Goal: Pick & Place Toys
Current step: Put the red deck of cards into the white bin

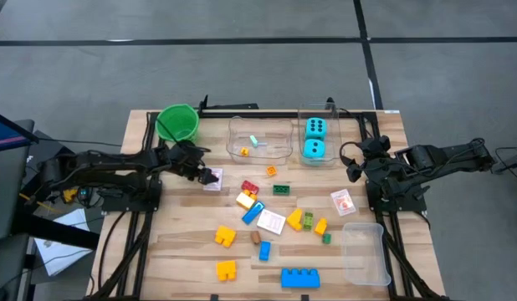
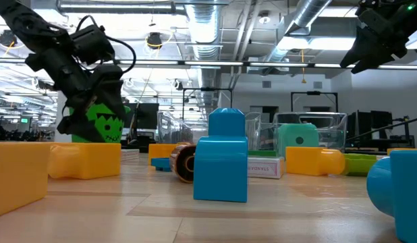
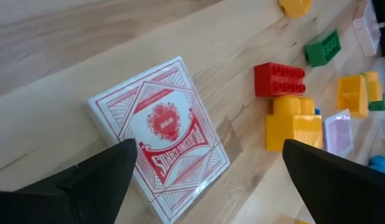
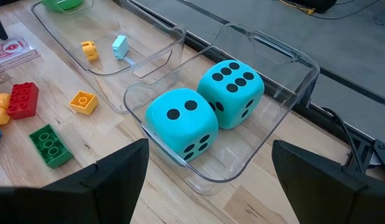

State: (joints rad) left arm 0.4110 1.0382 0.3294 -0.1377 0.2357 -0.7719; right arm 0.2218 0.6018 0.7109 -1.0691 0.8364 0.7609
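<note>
A red-and-white pack of playing cards [image 3: 158, 134] lies flat on the table, left of centre [image 1: 213, 180]. My left gripper [image 3: 208, 180] is open just above it, one finger over the pack's near corner and the other off to its side; it also shows in the high view [image 1: 207, 174]. Two cyan dice [image 4: 180, 124] [image 4: 231, 90] sit in a clear tub [image 1: 315, 138] at the back. My right gripper [image 1: 356, 165] is open and empty, in the air right of that tub. Small blocks lie mid-table: red [image 1: 251, 189], yellow [image 1: 225, 237], blue [image 1: 299, 278].
A green bucket [image 1: 177, 122] stands at the back left. A second clear tub [image 1: 260, 138] holds a few small pieces. An empty clear tub [image 1: 365, 252] sits at the front right. More card packs lie on the table [image 1: 343, 201] [image 1: 270, 221].
</note>
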